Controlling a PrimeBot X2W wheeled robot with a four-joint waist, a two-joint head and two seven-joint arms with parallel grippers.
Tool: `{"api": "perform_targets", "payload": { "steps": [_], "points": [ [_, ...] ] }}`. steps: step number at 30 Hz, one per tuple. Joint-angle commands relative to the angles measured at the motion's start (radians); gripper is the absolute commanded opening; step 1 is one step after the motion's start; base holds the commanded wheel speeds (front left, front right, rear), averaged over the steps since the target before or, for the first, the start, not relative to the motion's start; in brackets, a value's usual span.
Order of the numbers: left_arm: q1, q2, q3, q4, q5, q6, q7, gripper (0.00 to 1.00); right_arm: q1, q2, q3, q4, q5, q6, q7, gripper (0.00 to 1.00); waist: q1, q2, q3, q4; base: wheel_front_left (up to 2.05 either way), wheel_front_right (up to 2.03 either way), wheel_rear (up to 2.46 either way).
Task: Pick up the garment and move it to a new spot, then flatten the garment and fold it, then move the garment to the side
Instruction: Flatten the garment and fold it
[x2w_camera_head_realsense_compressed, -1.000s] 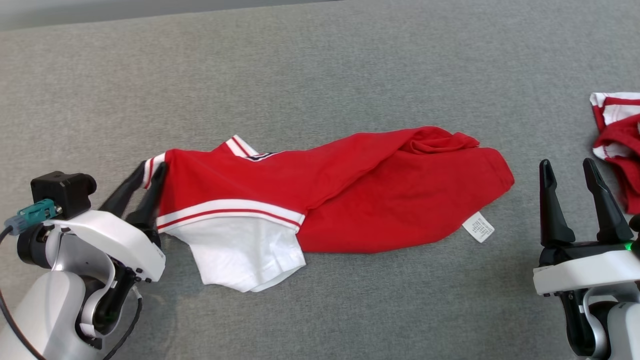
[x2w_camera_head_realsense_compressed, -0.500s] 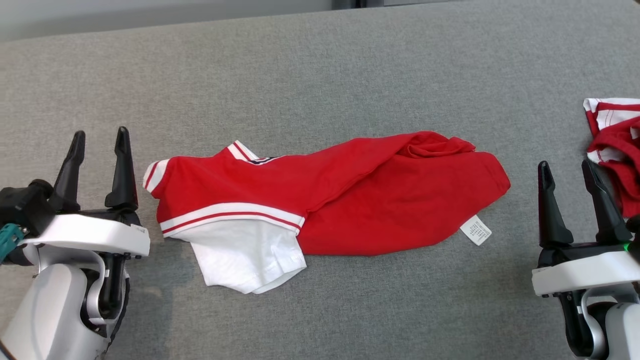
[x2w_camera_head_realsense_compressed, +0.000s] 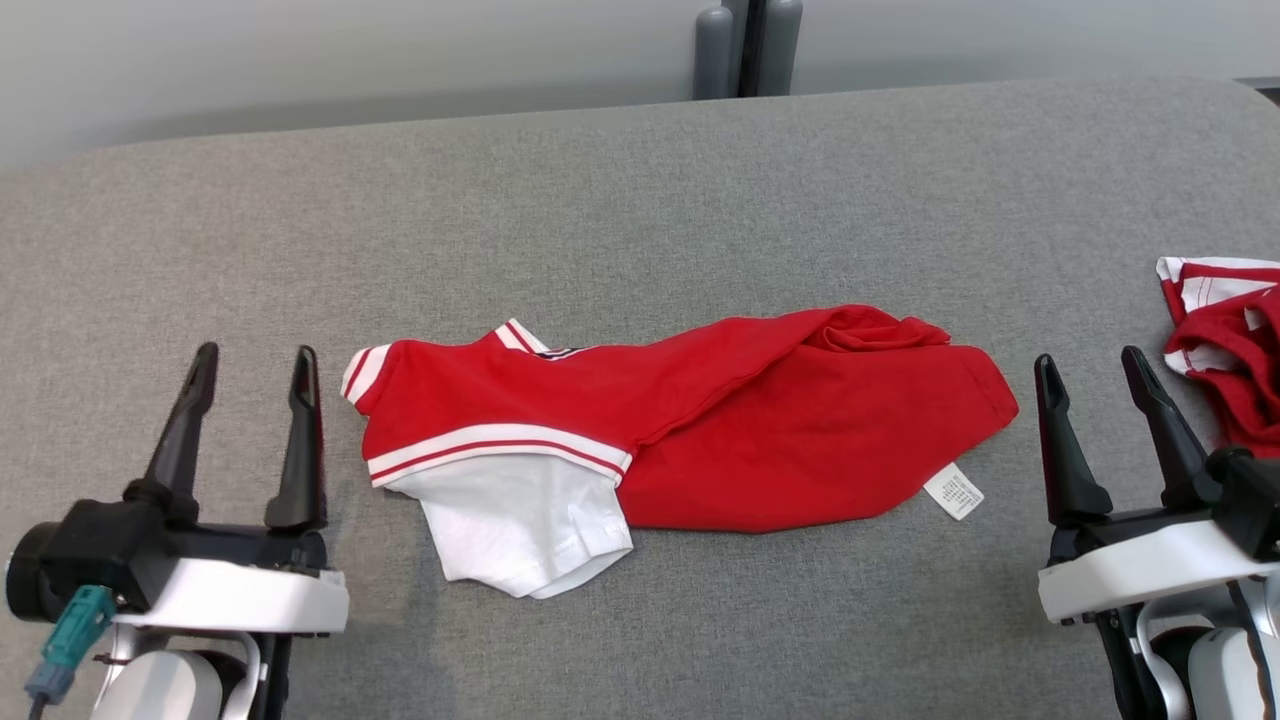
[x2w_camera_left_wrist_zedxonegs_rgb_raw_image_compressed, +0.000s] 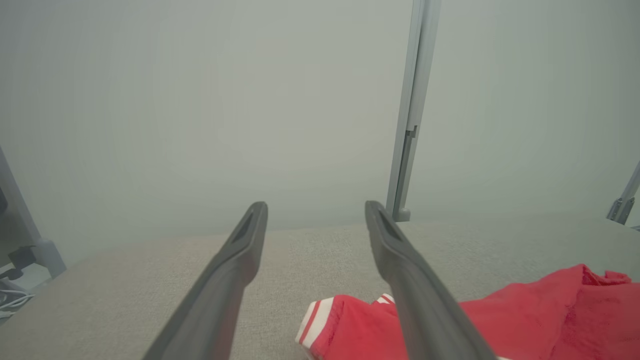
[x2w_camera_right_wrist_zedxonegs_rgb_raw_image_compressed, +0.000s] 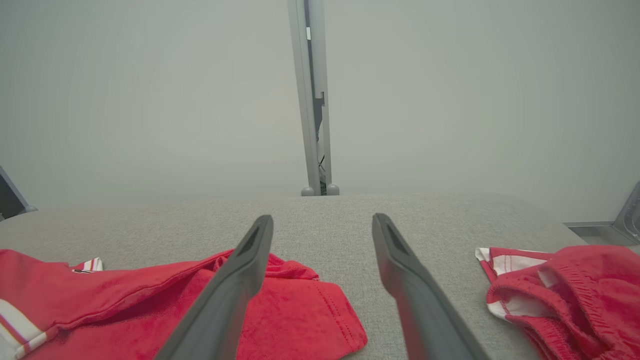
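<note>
Lying in the middle: the red jersey (x2w_camera_head_realsense_compressed: 700, 430) rests on the grey padded table (x2w_camera_head_realsense_compressed: 640, 180) between the two arms, with its long side running left to right. I judge this spot lets both arms reach its ends.
Shape of the jersey: not flat. The upper red layer is folded at a slant over the lower one, a bunch of cloth sits near the far right end, and a white panel (x2w_camera_head_realsense_compressed: 520, 530) sticks out at the near left under a white-and-red striped band.
Care label (x2w_camera_head_realsense_compressed: 953, 491): turned out at the near right hem, which suggests this part lies flipped.
Left gripper (x2w_camera_head_realsense_compressed: 256, 352): jaws wide apart and holding nothing, just beside the striped cuff (x2w_camera_head_realsense_compressed: 360, 368) but not touching it. The fingers point away from the robot.
Right gripper (x2w_camera_head_realsense_compressed: 1088, 358): jaws also wide apart and empty, near the right hem but apart from it.
Second garment (x2w_camera_head_realsense_compressed: 1225, 350): a crumpled red and white piece at the right edge of the table, well apart from the jersey. It is probably set aside so that it is not in the way.
Step in hand: the flattening, in my judgement. No neat fold is made yet.
Next move needs: each gripper to take one end and pull outward, low over the table.
Risk: pinching both layers together, so that the slanted fold is not opened.
</note>
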Motion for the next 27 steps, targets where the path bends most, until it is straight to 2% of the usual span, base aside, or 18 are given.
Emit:
{"api": "perform_targets", "payload": {
  "steps": [1,16,19,21,27],
  "points": [
    [0.015,0.006,-0.008,-0.014,0.013,0.007,0.012,1.00,0.016,-0.004,-0.001,-0.007,-0.005,0.000,0.006,1.00,0.0000,0.0000,-0.009,0.004,0.00,0.00,0.00],
    [0.008,-0.001,-0.044,-0.033,0.010,0.014,0.055,1.00,0.009,-0.008,0.006,-0.003,0.024,0.000,0.013,1.00,0.0000,0.0000,-0.015,0.025,0.00,0.00,0.00],
    [-0.002,-0.009,-0.048,-0.026,0.004,0.015,0.057,1.00,-0.031,-0.052,0.021,0.039,0.060,0.000,0.031,1.00,0.0000,0.0000,-0.001,0.040,0.00,0.00,0.00],
    [-0.013,-0.014,-0.053,-0.023,-0.002,0.010,0.060,1.00,-0.072,-0.104,0.048,0.082,0.099,0.000,0.038,1.00,0.0000,0.0000,0.012,0.052,0.00,0.00,0.00],
    [-0.049,-0.025,-0.071,-0.003,-0.011,-0.014,0.060,1.00,-0.222,-0.282,0.215,0.254,0.267,0.000,0.095,1.00,0.0000,0.0000,0.062,0.088,0.00,0.00,0.00]
  ]
}}
